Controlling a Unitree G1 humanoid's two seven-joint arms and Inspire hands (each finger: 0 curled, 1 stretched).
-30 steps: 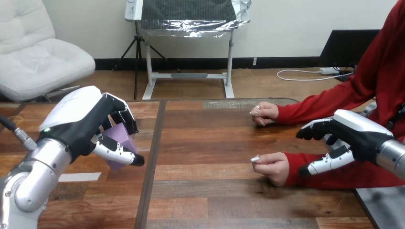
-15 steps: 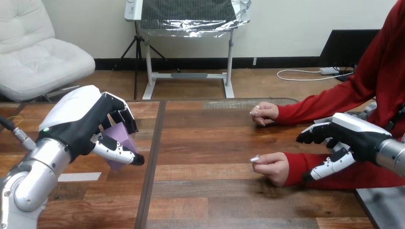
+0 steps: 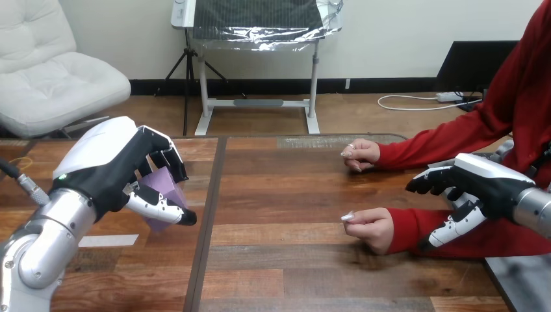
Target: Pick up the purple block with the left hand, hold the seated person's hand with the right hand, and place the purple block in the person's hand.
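At the table's (image 3: 292, 260) left side, the left hand (image 3: 107, 172) is clamped round the purple block (image 3: 164, 192), seemingly clear of the wood. The right hand (image 3: 484, 185) hangs with thumb and fingers apart over the red sleeve (image 3: 416, 224), short of the person's nearer hand (image 3: 369, 227), which lies curled. Risks: grabbing sleeve instead of hand; block rolling off a closed fist.

The block (image 3: 166, 192) is purple. The left robot hand (image 3: 112, 164) and right robot hand (image 3: 479, 184) are black with white shells. The surface (image 3: 292, 195) is streaky brown wood planks. The sleeve (image 3: 447, 143) is red.
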